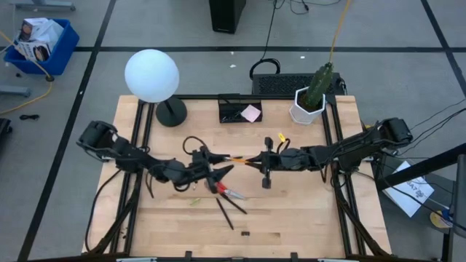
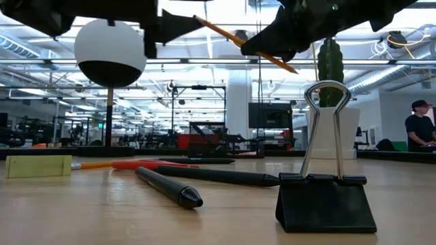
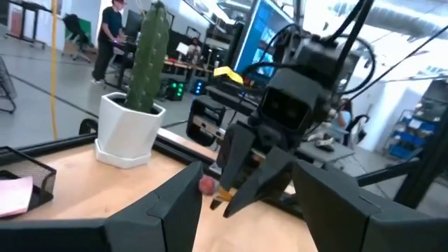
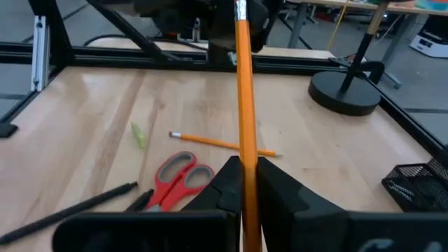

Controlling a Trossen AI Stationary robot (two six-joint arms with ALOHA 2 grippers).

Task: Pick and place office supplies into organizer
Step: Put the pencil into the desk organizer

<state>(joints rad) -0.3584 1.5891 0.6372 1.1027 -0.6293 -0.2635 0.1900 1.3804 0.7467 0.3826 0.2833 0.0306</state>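
R end effector [image 4: 243,183] clenched on pencil [image 4: 244,91]; L end effector [image 1: 212,169] released; carry level to organizer [image 1: 234,110], 12 o'clock on counter [image 1: 291,218]

Grey floor marked with dark tape lines [image 1: 95,49]. Blue plastic bin [image 1: 40,44] beyond the tabletop's far left corner. Ceiling strip lights [image 2: 41,30]; person standing at distant workbench [image 2: 419,131].

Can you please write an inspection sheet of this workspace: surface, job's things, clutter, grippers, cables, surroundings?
Surface: light wooden table.
Job's things: black mesh organizer with pink sticky-note pad; red-handled scissors, black pens, second pencil lying loose.
Clutter: black binder clip; green cactus in white pot; white globe lamp.
Grippers: right gripper shut on orange pencil; left gripper open, facing it.
Cables: black cables by arms.
Surroundings: a person behind.
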